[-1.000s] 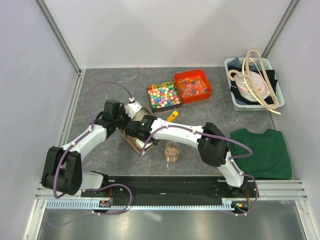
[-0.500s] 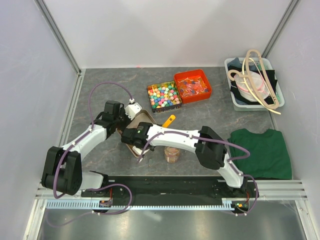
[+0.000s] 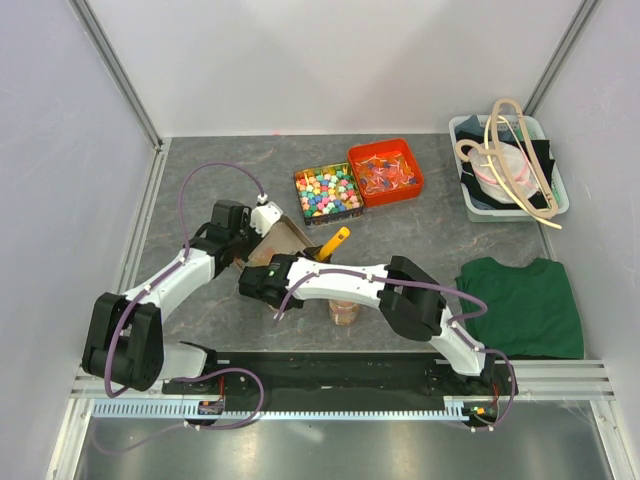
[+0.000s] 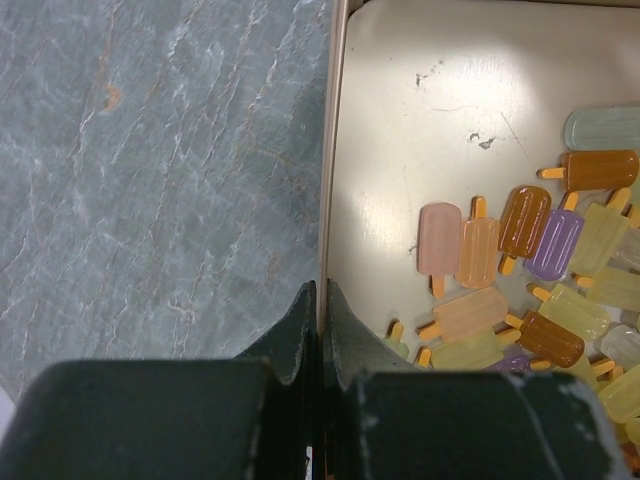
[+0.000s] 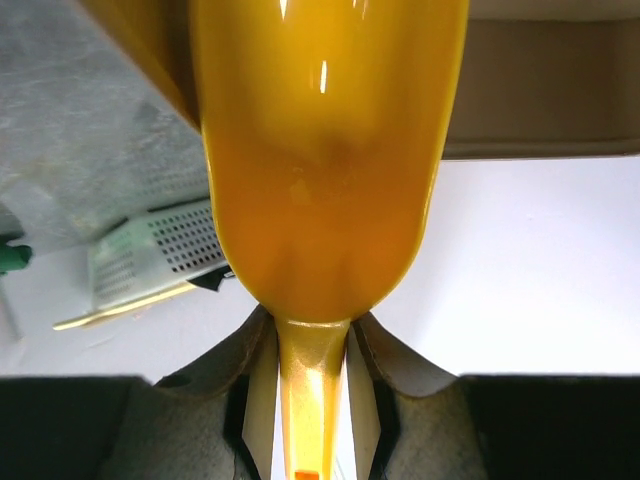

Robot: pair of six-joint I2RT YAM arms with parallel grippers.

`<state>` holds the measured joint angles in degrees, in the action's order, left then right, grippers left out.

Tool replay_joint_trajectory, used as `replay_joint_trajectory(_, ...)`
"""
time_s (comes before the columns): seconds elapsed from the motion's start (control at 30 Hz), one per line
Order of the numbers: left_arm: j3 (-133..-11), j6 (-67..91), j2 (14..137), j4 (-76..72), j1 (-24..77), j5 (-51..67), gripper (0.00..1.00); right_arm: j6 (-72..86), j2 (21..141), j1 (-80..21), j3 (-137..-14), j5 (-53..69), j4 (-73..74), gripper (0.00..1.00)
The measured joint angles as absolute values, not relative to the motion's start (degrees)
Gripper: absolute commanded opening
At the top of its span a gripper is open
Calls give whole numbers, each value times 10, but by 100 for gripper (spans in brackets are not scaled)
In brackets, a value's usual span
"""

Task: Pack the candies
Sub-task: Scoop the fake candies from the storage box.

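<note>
**Right arm draws back toward the near edge, scoop in its grip**

Since a second ago the right arm's wrist has pulled nearer and to the left in the top view, and its elbow has slid left with it. More of the tan tray (image 4: pixel 400 120) now shows beyond the arm. The yellow scoop (image 5: pixel 320 180) has come slightly nearer too.

The right claw (image 5: pixel 312 390) is grasping the scoop by its narrow handle, one finger on each side, with the bowl filling most of the wrist view. The left claw (image 4: pixel 320 310) is clenched on the tray's side rim, its jaws pressed together over the thin metal edge.

The candies (image 4: pixel 520 290) lie inside the tray (flat, ice-lolly-shaped pieces in pink, pale orange, yellow, amber and lilac). They crowd the right side of the left wrist view, and the rest of the tray floor is bare metal. The grey marbled desk (image 4: pixel 150 150) lies just beyond the rim. Whether the tray is clear of it cannot be told.

A small jar (image 3: pixel 345 310) with pinkish contents stands just near of the right forearm, partly hidden by it. Further back, a black bin (image 3: pixel 328 191) of bright star-shaped pieces and a red bin (image 3: pixel 386 172) sit side by side. A green cloth (image 3: pixel 522 305) lies at the right.
</note>
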<state>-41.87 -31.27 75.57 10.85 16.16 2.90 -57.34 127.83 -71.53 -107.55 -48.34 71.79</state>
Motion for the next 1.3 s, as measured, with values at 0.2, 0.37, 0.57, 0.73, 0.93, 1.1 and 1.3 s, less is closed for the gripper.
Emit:
replay_joint_trajectory(0.2,-421,-299,754,115,163,1,2,-574,1301,-718,-1101,-515,722,0)
replay_joint_trajectory(0.37,-424,-289,753,117,161,-21,2,-550,1346,-729,-1214,-487,777,0)
replay_joint_trajectory(0.57,-424,-282,751,120,161,-29,2,-533,1350,-740,-1226,-476,789,0)
replay_joint_trajectory(0.73,-424,-279,750,121,161,-29,2,-531,1317,-742,-1150,-488,756,0)
replay_joint_trajectory(0.93,-424,-274,747,122,168,-10,2,-580,1264,-747,-1069,-484,700,0)
replay_joint_trajectory(1.1,-424,-275,747,130,168,-4,2,-587,1275,-744,-1106,-446,722,0)
replay_joint_trajectory(1.3,-424,-275,745,137,165,-3,2,-582,1284,-730,-1124,-420,733,0)
